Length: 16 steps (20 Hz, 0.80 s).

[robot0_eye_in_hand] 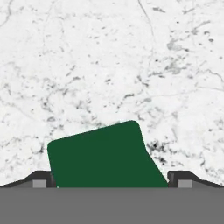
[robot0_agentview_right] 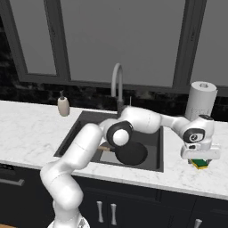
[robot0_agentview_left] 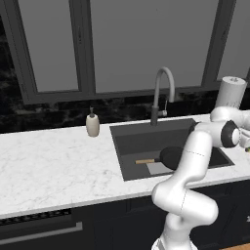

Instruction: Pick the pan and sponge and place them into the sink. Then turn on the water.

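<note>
While I hang low over white, grey-veined marble counter [robot0_eye_in_hand: 131, 57] right of the sink [robot0_agentview_right: 153, 133], my gripper [robot0_agentview_right: 200, 161] has fingers spread either side of the sponge [robot0_eye_in_hand: 105, 155]: flat rectangular block, green top, yellow underside, lying on the marble. Can't tell if pads touch it. Dark rectangular basin holds the round black pan [robot0_agentview_right: 132, 153], wooden handle [robot0_agentview_left: 144, 160] pointing left.

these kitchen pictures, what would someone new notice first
The white arm reaches across the sink to the marble counter on its right, where the gripper sits low over the green and yellow sponge. The black pan already lies in the basin below the gooseneck faucet.
</note>
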Available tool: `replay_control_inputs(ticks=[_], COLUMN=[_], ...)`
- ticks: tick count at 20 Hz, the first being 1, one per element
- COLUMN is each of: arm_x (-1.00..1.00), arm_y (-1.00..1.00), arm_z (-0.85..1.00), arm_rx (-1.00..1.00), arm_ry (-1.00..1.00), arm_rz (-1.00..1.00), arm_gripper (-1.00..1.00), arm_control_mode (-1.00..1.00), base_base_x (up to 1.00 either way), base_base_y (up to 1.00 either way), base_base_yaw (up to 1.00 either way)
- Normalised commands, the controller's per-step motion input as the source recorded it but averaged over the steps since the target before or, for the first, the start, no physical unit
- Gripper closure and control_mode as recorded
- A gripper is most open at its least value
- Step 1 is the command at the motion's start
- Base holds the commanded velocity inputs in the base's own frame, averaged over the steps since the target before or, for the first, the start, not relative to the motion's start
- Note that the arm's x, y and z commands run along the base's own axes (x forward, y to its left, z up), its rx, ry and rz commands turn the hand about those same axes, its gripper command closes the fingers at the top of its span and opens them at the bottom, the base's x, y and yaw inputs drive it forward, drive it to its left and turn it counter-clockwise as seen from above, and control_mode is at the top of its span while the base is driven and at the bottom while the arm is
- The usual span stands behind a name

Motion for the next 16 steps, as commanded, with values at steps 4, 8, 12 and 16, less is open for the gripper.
replay_control_inputs(ticks=[4,8,12,16], arm_x=[-0.33,-0.71,-0.98,-0.88], arm_y=[0.08,0.32,0.62,0.88], arm_z=[-0.50,-0.44,-0.40,-0.40], arm_rx=[0.07,0.02,0.00,0.00], arm_ry=[0.06,0.00,-0.05,-0.11], arm_rz=[0.00,0.00,0.00,0.00], arm_gripper=[-1.00,1.00,1.00,1.00], arm_control_mode=[-1.00,-1.00,-1.00,-1.00], base_base_x=[0.00,0.00,0.00,0.00], base_base_y=[0.00,0.00,0.00,0.00], base_base_yaw=[0.00,0.00,0.00,0.00])
